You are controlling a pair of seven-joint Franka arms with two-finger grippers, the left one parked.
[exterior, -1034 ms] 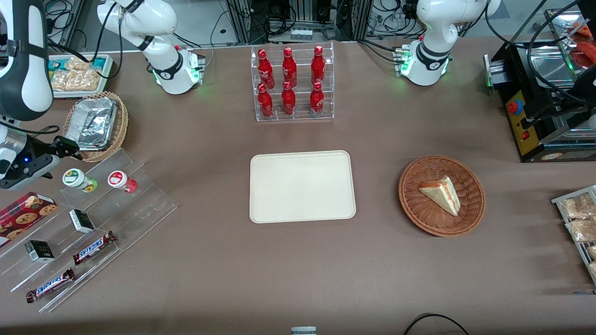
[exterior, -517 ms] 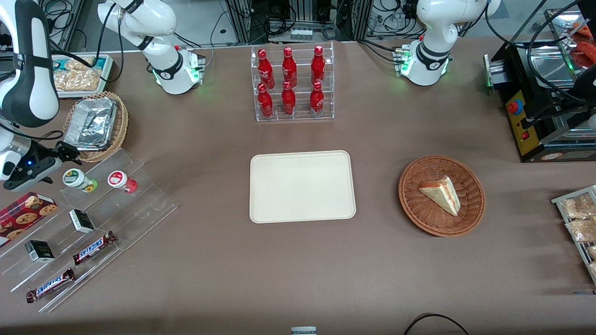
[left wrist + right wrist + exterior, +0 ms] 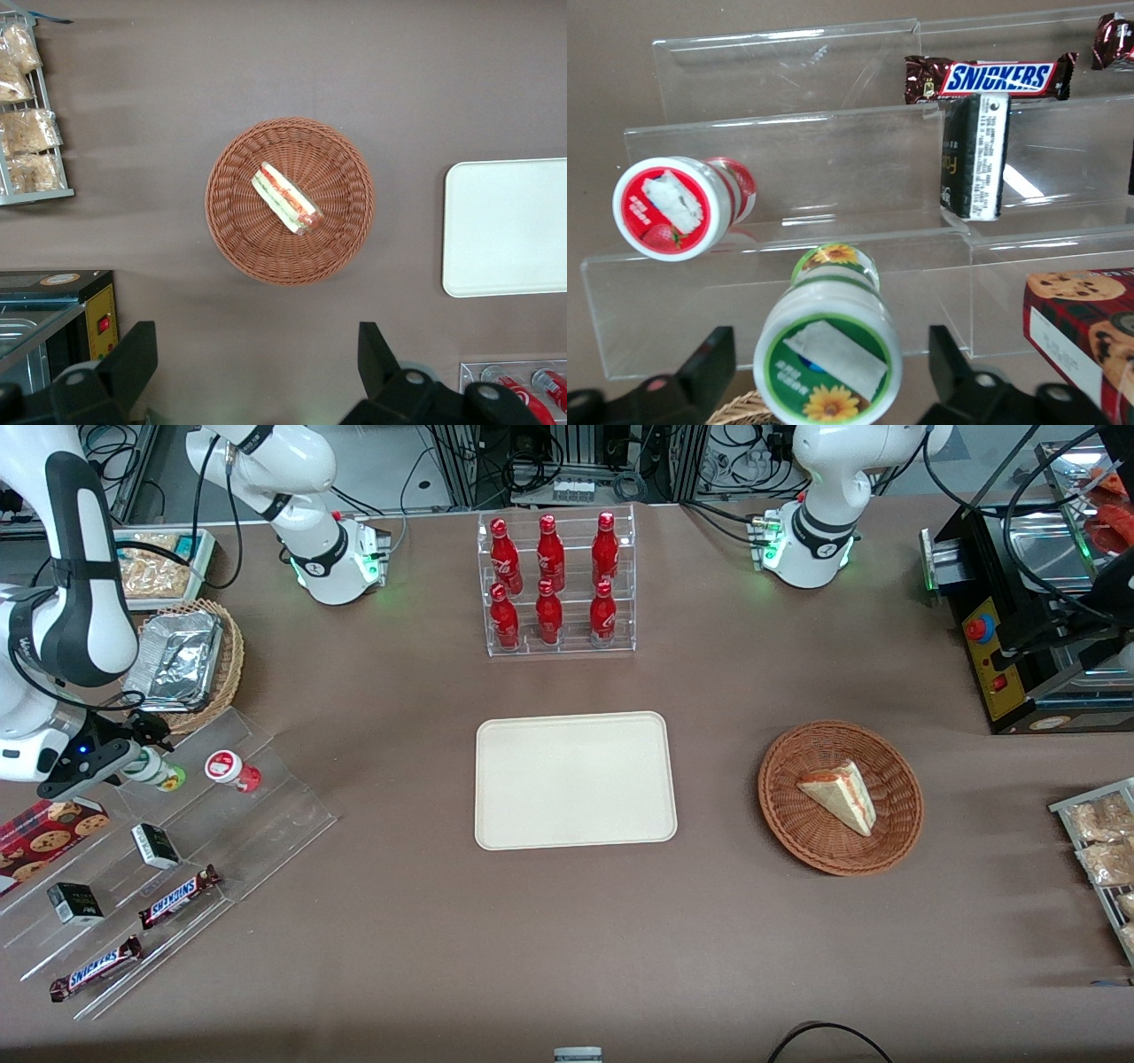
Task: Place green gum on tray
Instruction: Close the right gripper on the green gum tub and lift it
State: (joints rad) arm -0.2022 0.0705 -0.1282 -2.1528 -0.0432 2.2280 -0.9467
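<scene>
Green-labelled, white-lidded green gum point(image 3: 828, 359) stands between open pincer point(image 3: 824, 376) fingers.

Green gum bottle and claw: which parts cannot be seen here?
- Front view: the open claw, hovering over the small white green-labelled gum bottle, hides its lid.
- Right wrist view: the frame edge cuts off the claw's body and most of the red checked cookie box.

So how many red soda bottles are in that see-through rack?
6. Three red bottles stand on the clear rack's upper step and three on its lower step. None looks hidden. The gripper, open, is at the green gum.
</scene>
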